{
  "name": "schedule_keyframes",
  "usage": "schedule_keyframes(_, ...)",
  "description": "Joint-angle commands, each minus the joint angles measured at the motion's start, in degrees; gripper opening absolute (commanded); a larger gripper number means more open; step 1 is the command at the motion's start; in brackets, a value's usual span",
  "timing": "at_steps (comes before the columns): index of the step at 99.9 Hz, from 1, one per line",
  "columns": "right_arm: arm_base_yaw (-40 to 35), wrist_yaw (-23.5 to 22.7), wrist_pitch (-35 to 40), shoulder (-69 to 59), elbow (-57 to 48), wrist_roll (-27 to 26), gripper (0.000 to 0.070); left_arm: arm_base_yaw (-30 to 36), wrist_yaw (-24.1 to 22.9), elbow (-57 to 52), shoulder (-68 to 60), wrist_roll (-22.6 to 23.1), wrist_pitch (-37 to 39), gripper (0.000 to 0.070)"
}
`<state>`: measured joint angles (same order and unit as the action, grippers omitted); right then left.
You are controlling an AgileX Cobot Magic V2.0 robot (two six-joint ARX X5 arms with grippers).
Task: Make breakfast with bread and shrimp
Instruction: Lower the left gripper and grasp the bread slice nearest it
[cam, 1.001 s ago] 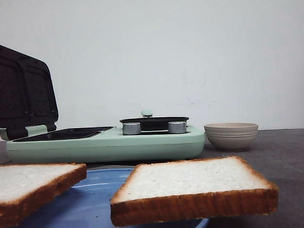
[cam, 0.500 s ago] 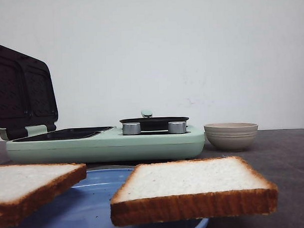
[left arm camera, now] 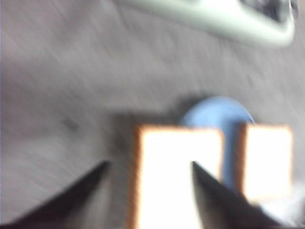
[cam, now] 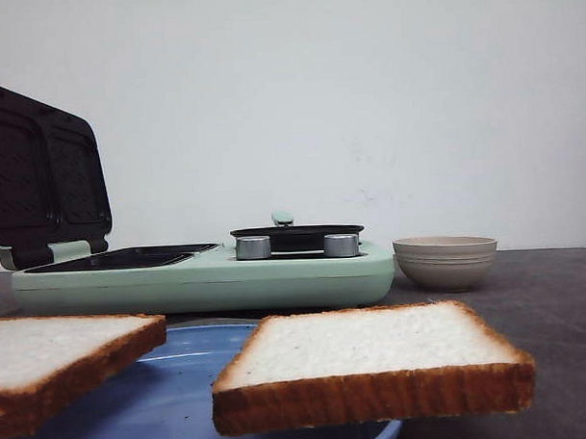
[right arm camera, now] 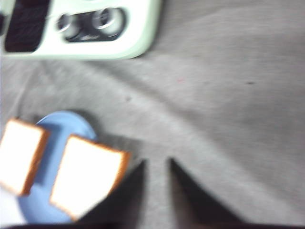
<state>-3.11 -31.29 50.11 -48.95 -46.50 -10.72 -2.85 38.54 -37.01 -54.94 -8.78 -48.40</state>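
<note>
Two slices of bread (cam: 62, 358) (cam: 375, 356) overhang a blue plate (cam: 174, 397), edges exposed for gripping. Left claw (left arm camera: 147, 191) is spread wide over the left slice, holding nothing; right claw (right arm camera: 157, 183), narrowly parted and empty, hangs over bare worktop (right arm camera: 228, 95). Behind: open sandwich maker (cam: 199, 271), then beige bowl (cam: 446, 260); shrimp unseen. Nothing obstructs.
</note>
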Motion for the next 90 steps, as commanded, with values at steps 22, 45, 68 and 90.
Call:
schedule_keyframes(22, -0.63, -1.68, -0.35, -0.39, -0.66, 1.38, 0.0383, 1.44, 2.89, -0.81, -7.72, 2.75, -4.81, 0.0466)
schedule_keyframes(45, -0.9, -1.92, -0.33, -0.39, -0.66, 1.75, 0.0383, 2.25, 1.51, -0.81, -10.34, 3.19, -6.51, 0.0482)
schedule_keyframes(68, -0.96, -1.95, -0.33, -0.39, -0.66, 1.73, 0.0383, 3.96, 2.03, -0.81, -13.84, 3.56, -7.19, 0.0482)
schedule_keyframes(90, -2.84, -1.92, -0.35, -0.39, -0.66, 1.79, 0.0383, 8.9, 3.45, -0.81, -19.41, 4.37, -7.23, 0.0482)
